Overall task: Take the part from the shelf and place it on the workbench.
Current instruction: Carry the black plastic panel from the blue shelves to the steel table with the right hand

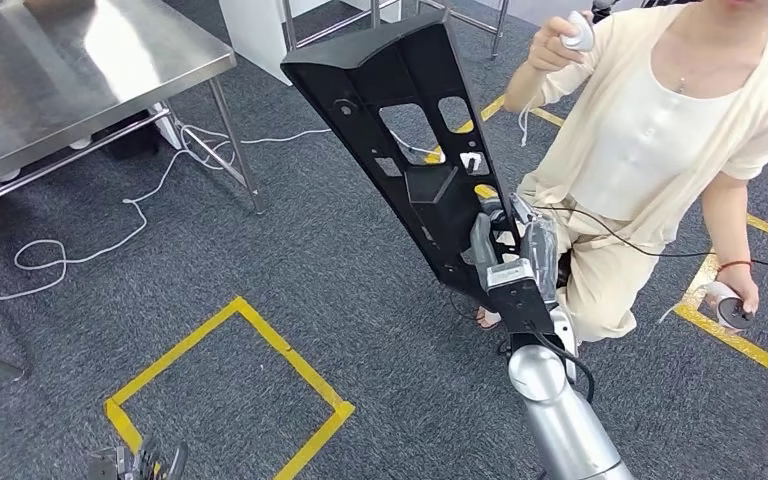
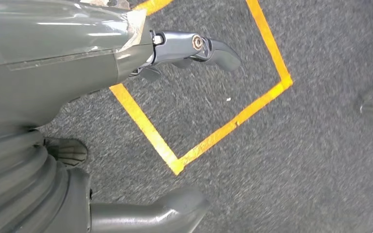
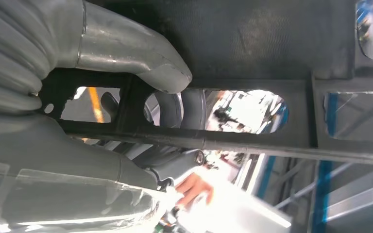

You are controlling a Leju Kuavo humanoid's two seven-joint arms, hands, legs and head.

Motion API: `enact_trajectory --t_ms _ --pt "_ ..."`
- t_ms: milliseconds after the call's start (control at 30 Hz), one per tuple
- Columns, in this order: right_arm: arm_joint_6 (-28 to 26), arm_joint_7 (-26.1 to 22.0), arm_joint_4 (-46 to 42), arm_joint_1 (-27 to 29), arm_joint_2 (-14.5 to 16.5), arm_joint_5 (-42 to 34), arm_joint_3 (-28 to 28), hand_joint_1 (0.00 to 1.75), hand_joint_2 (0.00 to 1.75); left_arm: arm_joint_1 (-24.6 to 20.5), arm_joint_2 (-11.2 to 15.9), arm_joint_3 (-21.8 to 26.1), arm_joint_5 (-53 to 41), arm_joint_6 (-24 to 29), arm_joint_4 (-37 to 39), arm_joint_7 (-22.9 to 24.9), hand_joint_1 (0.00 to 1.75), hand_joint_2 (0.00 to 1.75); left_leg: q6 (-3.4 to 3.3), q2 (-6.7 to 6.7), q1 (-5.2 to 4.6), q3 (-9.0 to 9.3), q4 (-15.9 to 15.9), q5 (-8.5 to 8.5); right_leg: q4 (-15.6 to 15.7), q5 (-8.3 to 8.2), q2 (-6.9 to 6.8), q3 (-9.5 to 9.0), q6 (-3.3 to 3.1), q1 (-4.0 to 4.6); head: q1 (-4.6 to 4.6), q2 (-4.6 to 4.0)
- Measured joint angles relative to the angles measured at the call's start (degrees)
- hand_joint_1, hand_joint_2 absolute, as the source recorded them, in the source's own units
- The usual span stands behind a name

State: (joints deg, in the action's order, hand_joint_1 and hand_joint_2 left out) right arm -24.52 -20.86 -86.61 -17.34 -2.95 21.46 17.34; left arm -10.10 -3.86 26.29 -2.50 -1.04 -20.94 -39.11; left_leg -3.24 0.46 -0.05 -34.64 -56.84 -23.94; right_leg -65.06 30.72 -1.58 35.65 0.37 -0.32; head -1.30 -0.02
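The part (image 1: 400, 120) is a long black plastic panel with several cut-outs, held tilted in the air over the carpet. My right hand (image 1: 510, 255) grips its lower end, fingers through an opening. In the right wrist view the thumb (image 3: 145, 58) presses on the panel's (image 3: 272, 43) dark face. The steel workbench (image 1: 70, 70) stands at the upper left, its top bare. My left hand (image 1: 135, 462) hangs low at the bottom left; in the left wrist view its fingers (image 2: 199, 48) are apart over the floor and hold nothing.
A person (image 1: 660, 130) in a cream top stands close on the right, holding a controller (image 1: 578, 32) in each hand. Yellow tape marks a square (image 1: 230, 390) on the grey carpet. White cables (image 1: 120, 220) trail by the workbench legs. A metal frame (image 1: 380, 15) stands behind.
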Motion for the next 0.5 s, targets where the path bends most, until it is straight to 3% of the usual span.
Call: enact_trajectory --t_ms 67,100,133,200,267,333,400,467,500 --pt "0.0 0.0 0.2 0.1 -0.1 0.0 0.1 1.75 1.75 0.0 0.0 0.0 0.0 0.0 0.0 0.0 0.0 1.75 -0.11 -1.31 0.08 -0.02 0.0 0.07 -7.4 2.68 1.1 3.72 -0.08 -0.25 0.16 0.0" --pt "0.0 0.1 0.4 0.2 -0.1 0.0 0.1 1.75 1.75 0.0 0.0 0.0 0.0 0.0 0.0 0.0 0.0 1.75 -0.1 -2.01 0.09 -0.02 0.0 0.06 -9.4 3.07 1.21 4.92 0.2 -0.39 0.16 0.0" --pt "0.0 0.1 0.5 0.2 -0.1 0.0 0.1 1.75 1.75 0.1 -0.1 0.1 0.0 0.0 0.0 0.0 0.0 1.75 -0.06 -2.7 0.12 -0.02 0.0 0.05 -9.4 2.54 1.26 5.12 0.7 -0.53 0.16 0.0" --pt "0.0 0.2 0.6 0.1 -0.2 0.2 0.1 1.75 1.75 0.2 -0.2 0.1 0.0 0.0 0.0 0.0 0.0 1.75 0.2 -4.1 0.24 -0.02 -0.4 -0.1 -2.8 -0.86 1.87 2.38 1.95 -0.93 0.18 0.0" --pt "0.2 0.4 0.6 -0.4 -0.1 0.5 0.2 1.75 1.75 0.2 -0.2 0.1 0.0 0.0 0.0 0.0 0.0 1.75 0.88 -5.23 0.16 -0.35 -1.1 -0.49 4.3 -3.68 3.11 -0.79 2.34 -1.26 0.2 0.01" --pt "0.6 0.6 0.7 -0.6 0.0 0.9 0.3 1.75 1.75 0.2 -0.2 0.2 0.0 -0.1 0.0 0.0 0.0 1.75 1.67 -5.9 0.2 -0.82 -1.4 -0.58 6.1 -4.26 3.4 -1.59 1.75 -1.08 0.13 0.01" --pt "0.9 0.8 0.7 -0.8 0.1 1.4 0.3 1.75 1.75 0.3 -0.3 0.3 0.0 -0.1 0.1 0.0 0.0 1.75 2.34 -6.08 0.59 -1.07 -1.4 -0.5 6.2 -4.5 2.63 -1.69 0.96 -0.99 0.1 0.0" --pt "1.1 0.9 0.8 -1.3 0.3 1.9 0.3 1.75 1.75 0.4 -0.3 0.3 0.0 -0.1 0.1 -0.1 0.0 1.75 2.95 -4.3 0.72 -1.99 -3.4 -1.77 6.6 -4.67 1.9 -1.94 0.1 -1.26 -0.1 0.0" --pt "1.2 1.0 0.8 -1.5 0.4 2.1 0.3 1.75 1.75 0.3 -0.3 0.4 0.0 -0.2 0.2 -0.1 0.0 1.75 3.21 -2.96 0.8 -3.26 -6.0 -3.19 6.7 -4.69 1.51 -2.03 -0.24 -1.34 -0.23 0.0"
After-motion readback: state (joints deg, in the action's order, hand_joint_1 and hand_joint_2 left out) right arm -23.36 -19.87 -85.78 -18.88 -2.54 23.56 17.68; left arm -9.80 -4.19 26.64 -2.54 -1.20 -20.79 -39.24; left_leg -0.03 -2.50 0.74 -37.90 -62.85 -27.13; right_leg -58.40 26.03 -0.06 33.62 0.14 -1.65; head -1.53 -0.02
